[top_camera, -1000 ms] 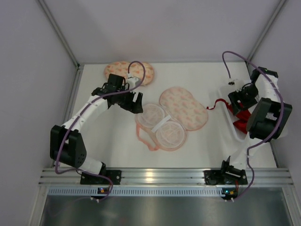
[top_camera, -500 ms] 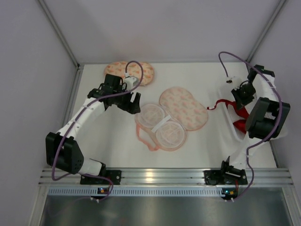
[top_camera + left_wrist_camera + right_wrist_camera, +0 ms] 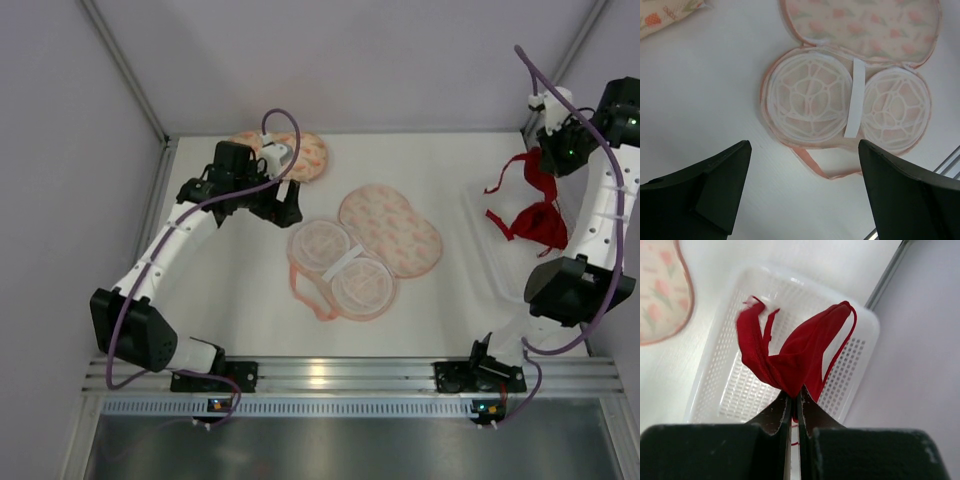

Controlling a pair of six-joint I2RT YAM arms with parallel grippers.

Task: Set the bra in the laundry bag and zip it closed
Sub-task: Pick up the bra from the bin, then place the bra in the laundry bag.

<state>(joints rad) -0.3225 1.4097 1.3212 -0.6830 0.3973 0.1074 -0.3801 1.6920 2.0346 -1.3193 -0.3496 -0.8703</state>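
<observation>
The red bra [image 3: 533, 205] [image 3: 790, 357] hangs in the air above the white mesh basket, pinched by my right gripper [image 3: 548, 160] [image 3: 795, 399], which is shut on its fabric. The peach speckled laundry bag [image 3: 365, 250] [image 3: 855, 75] lies unzipped and spread flat mid-table, white dome frames showing in its near half. My left gripper [image 3: 283, 210] [image 3: 805, 185] stands open, wide, above the bare table just left of the bag, holding nothing.
A white mesh basket [image 3: 495, 260] [image 3: 730, 370] sits at the right edge under the bra. A second, closed patterned pouch [image 3: 305, 155] [image 3: 665, 15] lies at the back left behind my left arm. Grey walls enclose the table.
My right gripper shut on the bra and lifted it up out of the basket toward the back right. My left gripper rose a little and opened a little wider.
</observation>
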